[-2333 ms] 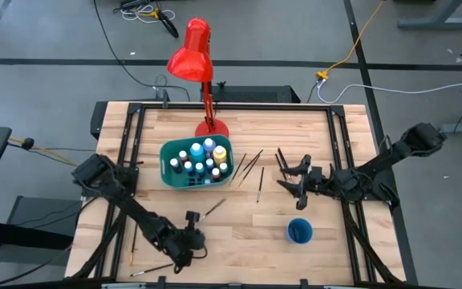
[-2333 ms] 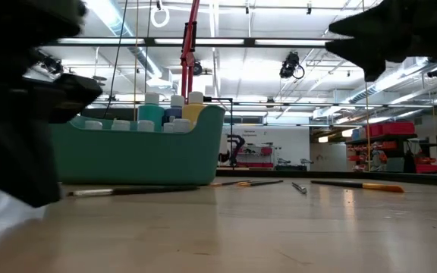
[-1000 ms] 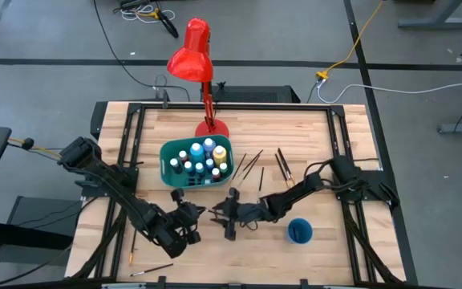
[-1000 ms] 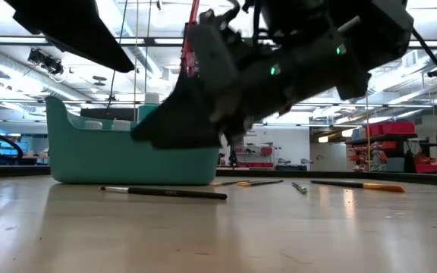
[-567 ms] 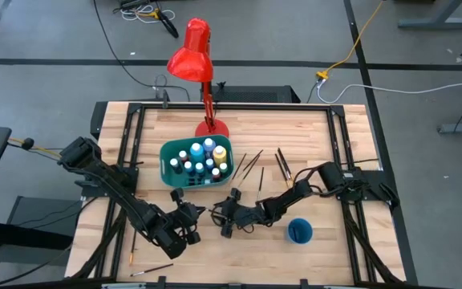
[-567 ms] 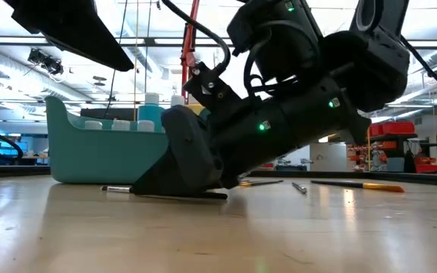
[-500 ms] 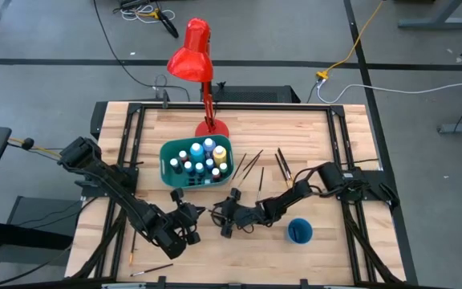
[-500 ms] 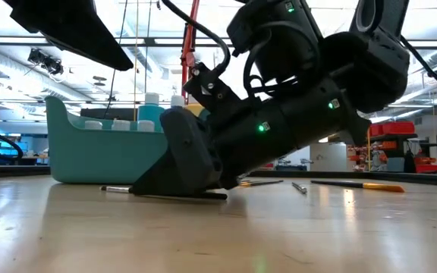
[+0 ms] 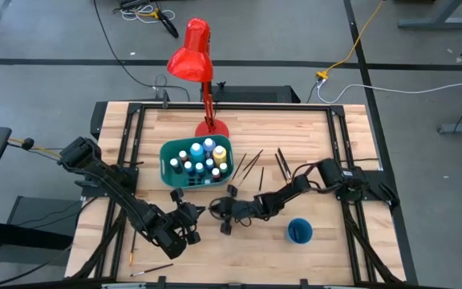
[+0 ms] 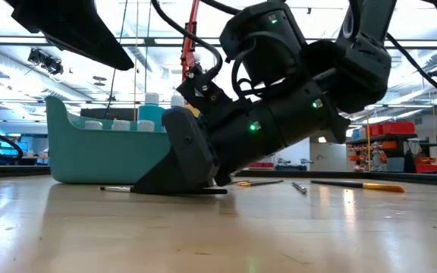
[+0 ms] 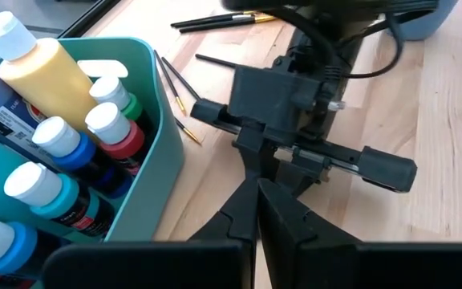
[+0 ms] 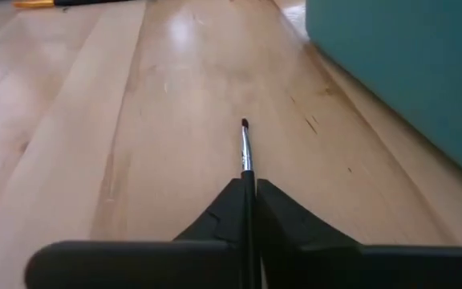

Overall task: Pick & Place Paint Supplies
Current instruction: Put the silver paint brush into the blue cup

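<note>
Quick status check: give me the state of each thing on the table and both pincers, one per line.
Right pincer: shut on a paintbrush lying on the table.
Left pincer: shut, empty, beside the bin.
Teal bin: upright, holding capped paint bottles.
Loose paintbrushes: lying flat right of the bin.
Blue cup: upright, at least one brush in it.
Red lamp: standing behind the bin.

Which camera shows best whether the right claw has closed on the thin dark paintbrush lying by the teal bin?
The right wrist view: the right claw is pinched shut on the thin dark paintbrush, its tip jutting forward. The low view shows only the brush's ends on the table under the claw. The high and left wrist views show the claw, barely the brush.
</note>
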{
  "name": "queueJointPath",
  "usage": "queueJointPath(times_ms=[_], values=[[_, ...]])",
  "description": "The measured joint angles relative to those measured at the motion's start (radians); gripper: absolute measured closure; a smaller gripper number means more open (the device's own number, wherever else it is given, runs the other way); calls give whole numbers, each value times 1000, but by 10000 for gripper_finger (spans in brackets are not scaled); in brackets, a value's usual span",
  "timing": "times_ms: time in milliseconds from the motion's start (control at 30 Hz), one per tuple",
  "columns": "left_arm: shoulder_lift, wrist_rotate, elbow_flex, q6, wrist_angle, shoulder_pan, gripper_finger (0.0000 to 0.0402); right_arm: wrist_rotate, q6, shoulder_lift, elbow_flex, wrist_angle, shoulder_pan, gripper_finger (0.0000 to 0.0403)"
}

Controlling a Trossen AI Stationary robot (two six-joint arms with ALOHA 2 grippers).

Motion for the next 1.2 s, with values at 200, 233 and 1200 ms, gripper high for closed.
queueJointPath(times_ms=[200, 233, 1200], values=[[0, -6, 0, -3, 1, 0, 386, -111, -15, -24, -4, 54, -22, 384], [0, -10, 0, -9, 2, 0, 386, -111, -24, -36, -4, 39, -22, 384], [0, -90, 0, 91, 30, 3, 386, 330, -93, -1085, -442, -378, 199, 384]])
